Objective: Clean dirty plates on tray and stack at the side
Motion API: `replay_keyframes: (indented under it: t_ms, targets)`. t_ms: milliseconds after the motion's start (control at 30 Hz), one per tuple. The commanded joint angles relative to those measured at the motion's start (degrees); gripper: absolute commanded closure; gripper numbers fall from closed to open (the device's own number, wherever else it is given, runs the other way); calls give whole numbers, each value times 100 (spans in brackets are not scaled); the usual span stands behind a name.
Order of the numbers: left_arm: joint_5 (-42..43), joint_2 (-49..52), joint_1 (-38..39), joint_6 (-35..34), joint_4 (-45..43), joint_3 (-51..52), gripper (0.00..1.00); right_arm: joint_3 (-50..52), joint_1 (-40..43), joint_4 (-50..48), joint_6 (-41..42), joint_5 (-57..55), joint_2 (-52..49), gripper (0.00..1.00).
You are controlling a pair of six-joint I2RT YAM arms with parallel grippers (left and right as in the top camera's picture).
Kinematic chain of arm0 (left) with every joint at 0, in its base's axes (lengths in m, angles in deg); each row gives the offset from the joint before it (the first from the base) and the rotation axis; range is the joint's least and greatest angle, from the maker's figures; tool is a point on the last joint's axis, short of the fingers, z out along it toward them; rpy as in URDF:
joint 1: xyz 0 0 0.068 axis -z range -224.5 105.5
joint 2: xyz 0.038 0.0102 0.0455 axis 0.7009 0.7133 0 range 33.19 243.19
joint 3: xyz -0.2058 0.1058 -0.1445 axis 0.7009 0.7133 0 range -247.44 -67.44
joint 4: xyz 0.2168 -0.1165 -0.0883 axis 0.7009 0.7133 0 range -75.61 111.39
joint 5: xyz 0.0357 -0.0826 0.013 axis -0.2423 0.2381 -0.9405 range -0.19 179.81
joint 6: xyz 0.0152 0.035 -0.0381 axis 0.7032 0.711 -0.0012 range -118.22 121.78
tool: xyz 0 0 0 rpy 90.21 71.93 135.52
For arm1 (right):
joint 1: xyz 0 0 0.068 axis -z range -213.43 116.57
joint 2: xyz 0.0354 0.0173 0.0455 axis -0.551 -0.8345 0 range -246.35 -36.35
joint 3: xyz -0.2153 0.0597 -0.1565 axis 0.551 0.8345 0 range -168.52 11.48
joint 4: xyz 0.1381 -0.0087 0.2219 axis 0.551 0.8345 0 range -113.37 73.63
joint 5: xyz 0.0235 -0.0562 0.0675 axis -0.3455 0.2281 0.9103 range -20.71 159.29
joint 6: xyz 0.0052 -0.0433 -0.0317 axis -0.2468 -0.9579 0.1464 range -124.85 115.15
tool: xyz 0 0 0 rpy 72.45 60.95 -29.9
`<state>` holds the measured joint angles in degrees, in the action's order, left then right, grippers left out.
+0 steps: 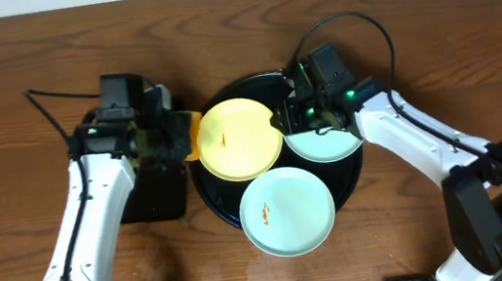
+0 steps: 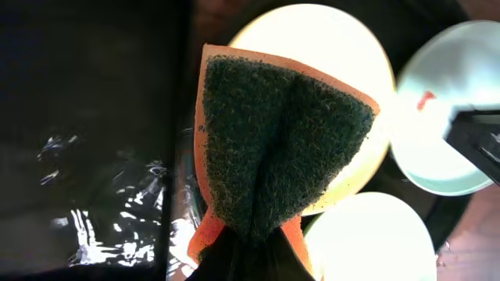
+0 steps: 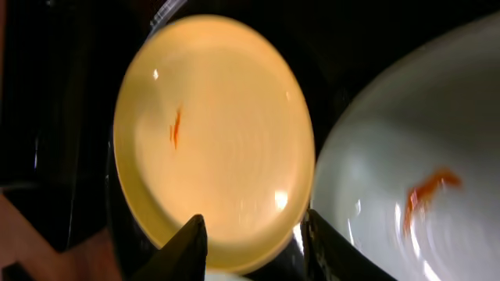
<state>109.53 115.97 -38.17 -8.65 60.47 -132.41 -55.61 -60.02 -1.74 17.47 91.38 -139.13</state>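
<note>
Plates sit three to the round black tray (image 1: 348, 168) in the middle of the worktop (image 1: 6, 76): a yellow plate (image 1: 239, 139) at the far side, one mint plate (image 1: 287, 211) at the near edge and overhanging it, and a second mint plate (image 1: 330, 141) on the right, partly under the right arm. None has been stacked at the side yet.

What matters for the next move is that the yellow plate lies between the two arms. The left gripper (image 2: 242, 257) has its jaws clamped on an orange sponge (image 2: 281, 140), green scouring face outward, just at that plate's left rim. The plate therefore lies to the right of the sponge. Its orange smear (image 1: 224, 141) is on the left half, so the left arm is the nearer one to it, and I'd judge a short reach rightward would put the pad on the mark.

The right gripper (image 3: 254, 242) is at the opposite rim. Its jaws stand part-way in, with the yellow plate's edge between the two fingers. I cannot tell whether they are actually pinching it or only straddling it. It looks placed to steady the plate while the sponge works.

A smaller rectangular black tray (image 1: 154, 188) lies under the left arm, beside the round one.
</note>
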Motion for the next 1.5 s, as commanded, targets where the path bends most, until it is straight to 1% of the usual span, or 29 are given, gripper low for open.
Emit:
replay_keyframes:
  t_ms: [0,67,167,233,333,433,533,800,867,967,1067,1133,1233,1267,1333,1467]
  targets:
    - [146,-37,254,2,-114,-101,92,17,-177,-289,-807,-203,-188,61]
    - [48,-37,361,-136,-186,-101,93,17,-269,-448,-1008,-647,-271,62]
    - [-127,-37,437,-317,-223,-94,92,17,-361,-616,-1329,-992,-413,62]
    - [-251,-35,442,-457,-225,-90,93,17,-385,-715,-1412,-1027,-520,61]
    - [-286,-2,442,-492,-260,-90,92,17,-382,-876,-1388,-1150,-752,62]
    - [-284,76,444,-492,-269,-87,92,15,-356,-1008,-1143,-1453,-1008,62]
    - [-284,208,444,-492,-269,-83,92,13,-345,-1051,-964,-1176,-1215,62]
    - [-260,658,518,-490,-424,-83,92,-28,-343,-839,-116,-951,-1196,78]
    - [-262,752,586,-490,-470,-81,93,-48,-343,-693,-4,-896,-1187,79]
    - [-262,863,708,-490,-570,-79,93,-52,-339,-568,-4,-533,-1187,79]
    - [-264,911,789,-487,-636,-79,92,-52,-339,-531,-4,151,-1187,78]
    - [-264,914,789,-487,-636,-79,93,-52,-339,-529,48,402,-1187,73]
    - [-291,914,782,-461,-636,-79,92,-68,-317,-527,162,404,-1169,72]
    - [-293,914,785,-444,-638,-79,92,-76,-286,-520,157,382,-1143,70]
    - [-293,914,782,-444,-636,-79,92,-87,-205,-516,48,378,-1029,66]
    - [-293,914,782,-444,-638,-79,93,-87,-101,-337,-188,367,-640,65]
